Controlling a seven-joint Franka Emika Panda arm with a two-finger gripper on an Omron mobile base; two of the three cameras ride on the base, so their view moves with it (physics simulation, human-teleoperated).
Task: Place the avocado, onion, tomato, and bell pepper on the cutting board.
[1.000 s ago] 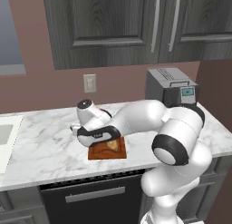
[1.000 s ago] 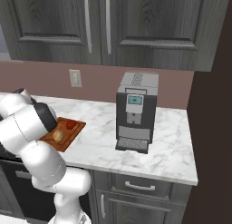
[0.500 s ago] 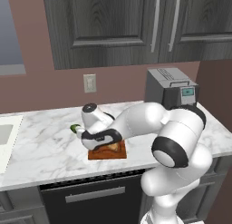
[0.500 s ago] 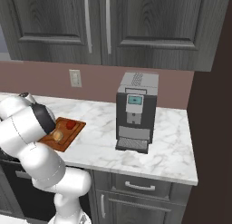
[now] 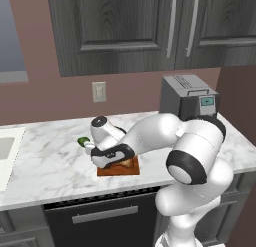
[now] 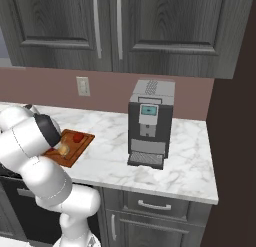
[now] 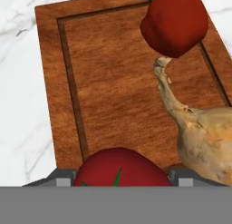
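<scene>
Lowered onto the board (image 7: 118, 87), the gripper (image 7: 118, 180) straddles the tomato (image 7: 118, 168) — grip unclear — beside onion (image 7: 204, 141) and pepper (image 7: 174, 21) at 1 o'clock — avocado (image 5: 82, 141) remains.

We see our white arm rising from the base at the near right, its big dark-jointed elbow bent high, and the forearm reaching left and low over the counter. Our hand points downward with the gripper (image 5: 111, 160) close to the surface. In the hand view our fingertips (image 7: 65, 179) stand apart, a red round thing sitting between them.
</scene>
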